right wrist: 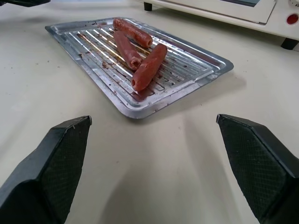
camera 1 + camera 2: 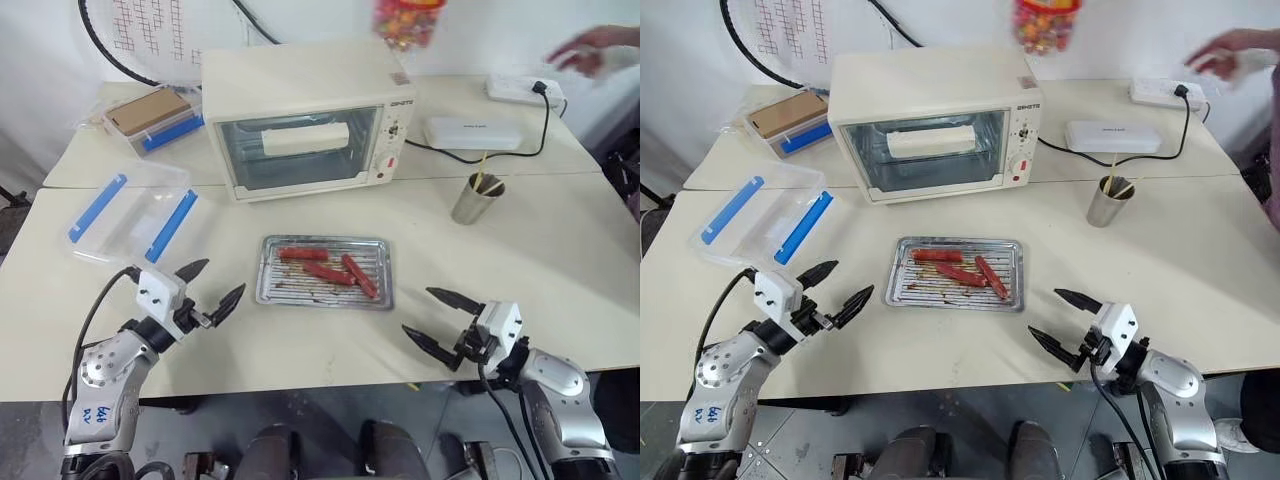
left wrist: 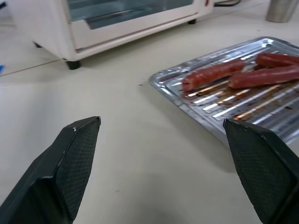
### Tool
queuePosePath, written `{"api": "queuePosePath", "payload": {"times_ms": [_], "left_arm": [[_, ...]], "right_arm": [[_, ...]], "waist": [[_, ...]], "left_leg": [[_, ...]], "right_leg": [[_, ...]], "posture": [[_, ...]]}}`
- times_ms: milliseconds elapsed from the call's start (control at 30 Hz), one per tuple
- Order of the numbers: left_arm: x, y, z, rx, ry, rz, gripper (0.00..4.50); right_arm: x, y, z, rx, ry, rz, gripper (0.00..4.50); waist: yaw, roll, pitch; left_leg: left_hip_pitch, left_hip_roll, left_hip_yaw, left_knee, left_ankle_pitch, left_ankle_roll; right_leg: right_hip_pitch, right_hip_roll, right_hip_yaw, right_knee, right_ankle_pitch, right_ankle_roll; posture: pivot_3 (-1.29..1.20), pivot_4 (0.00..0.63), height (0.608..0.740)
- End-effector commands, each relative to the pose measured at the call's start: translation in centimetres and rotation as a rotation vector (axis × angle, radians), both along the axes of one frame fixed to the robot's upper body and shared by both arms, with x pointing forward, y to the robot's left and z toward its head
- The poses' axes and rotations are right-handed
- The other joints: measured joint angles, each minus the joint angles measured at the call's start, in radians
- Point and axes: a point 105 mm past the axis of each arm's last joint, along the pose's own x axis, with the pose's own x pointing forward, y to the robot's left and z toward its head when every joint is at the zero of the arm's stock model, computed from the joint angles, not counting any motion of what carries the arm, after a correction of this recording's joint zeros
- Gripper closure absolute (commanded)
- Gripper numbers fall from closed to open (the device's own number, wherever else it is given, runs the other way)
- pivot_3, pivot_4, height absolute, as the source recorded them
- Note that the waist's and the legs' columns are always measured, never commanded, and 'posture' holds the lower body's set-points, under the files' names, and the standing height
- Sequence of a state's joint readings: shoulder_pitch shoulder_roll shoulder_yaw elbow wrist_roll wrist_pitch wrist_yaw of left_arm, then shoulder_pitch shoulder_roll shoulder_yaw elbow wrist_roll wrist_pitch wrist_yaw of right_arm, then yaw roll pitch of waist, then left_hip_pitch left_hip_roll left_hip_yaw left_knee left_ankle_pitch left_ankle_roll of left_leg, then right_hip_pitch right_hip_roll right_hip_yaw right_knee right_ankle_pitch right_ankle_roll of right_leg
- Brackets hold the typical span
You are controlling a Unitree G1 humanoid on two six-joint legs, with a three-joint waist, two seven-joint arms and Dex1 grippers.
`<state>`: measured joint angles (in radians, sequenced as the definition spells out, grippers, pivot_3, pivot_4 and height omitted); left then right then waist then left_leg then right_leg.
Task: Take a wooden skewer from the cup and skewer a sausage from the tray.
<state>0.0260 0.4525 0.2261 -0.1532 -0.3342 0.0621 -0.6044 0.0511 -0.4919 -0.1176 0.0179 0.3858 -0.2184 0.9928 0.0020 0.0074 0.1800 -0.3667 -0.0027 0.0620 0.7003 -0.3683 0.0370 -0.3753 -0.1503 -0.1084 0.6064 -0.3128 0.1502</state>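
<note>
The silver tray (image 2: 273,285) lies at the table's middle with three red sausages (image 2: 330,272) on its ridged, grease-stained bottom. The steel cup (image 2: 476,200) stands to the right rear, with wooden skewers (image 2: 482,173) sticking out of it. My left gripper (image 2: 208,285) hovers open just left of the tray, nothing between its fingers. My right gripper (image 2: 436,318) is open near the front edge, right of the tray and well short of the cup. The sausages (image 1: 136,45) and tray (image 1: 205,72) lie ahead of the right fingers.
A white toaster oven (image 2: 300,115) stands behind the tray. A clear plastic box with blue clips (image 2: 130,212) lies at the left. A power strip (image 2: 522,90) and a white box (image 2: 473,133) sit at the back right, where a person's hand (image 2: 592,50) reaches in. A candy jar (image 2: 408,22) is in midair above the back of the oven.
</note>
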Motion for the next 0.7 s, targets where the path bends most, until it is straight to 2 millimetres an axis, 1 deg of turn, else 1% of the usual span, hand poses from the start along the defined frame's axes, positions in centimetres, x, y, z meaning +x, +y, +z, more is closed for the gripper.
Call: {"api": "queuePosePath", "payload": {"times_ms": [33,433,700], "left_arm": [[-0.21,-0.09,0.74,0.015,-0.039,-0.008,0.03],[0.02,0.34,0.77,0.052,-0.035,-0.035,0.03],[0.01,0.37,0.60,0.058,-0.034,-0.031,0.03]], "right_arm": [[-0.24,0.14,0.62,0.008,-0.035,0.010,0.00],[-0.45,0.62,0.82,0.015,-0.031,0.042,0.00],[-0.61,0.53,0.92,0.022,-0.032,0.030,0.00]], "waist": [[0.000,0.000,0.000],[0.001,0.000,0.000],[0.000,0.000,0.000]], "left_leg": [[0.000,0.000,0.000,0.000,0.000,0.000],[0.000,0.000,0.000,0.000,0.000,0.000],[0.000,0.000,0.000,0.000,0.000,0.000]], "right_leg": [[0.000,0.000,0.000,0.000,0.000,0.000],[0.000,0.000,0.000,0.000,0.000,0.000],[0.000,0.000,0.000,0.000,0.000,0.000]], "posture": [[0.00,0.150,0.740],[0.00,0.150,0.740],[0.00,0.150,0.740]]}}
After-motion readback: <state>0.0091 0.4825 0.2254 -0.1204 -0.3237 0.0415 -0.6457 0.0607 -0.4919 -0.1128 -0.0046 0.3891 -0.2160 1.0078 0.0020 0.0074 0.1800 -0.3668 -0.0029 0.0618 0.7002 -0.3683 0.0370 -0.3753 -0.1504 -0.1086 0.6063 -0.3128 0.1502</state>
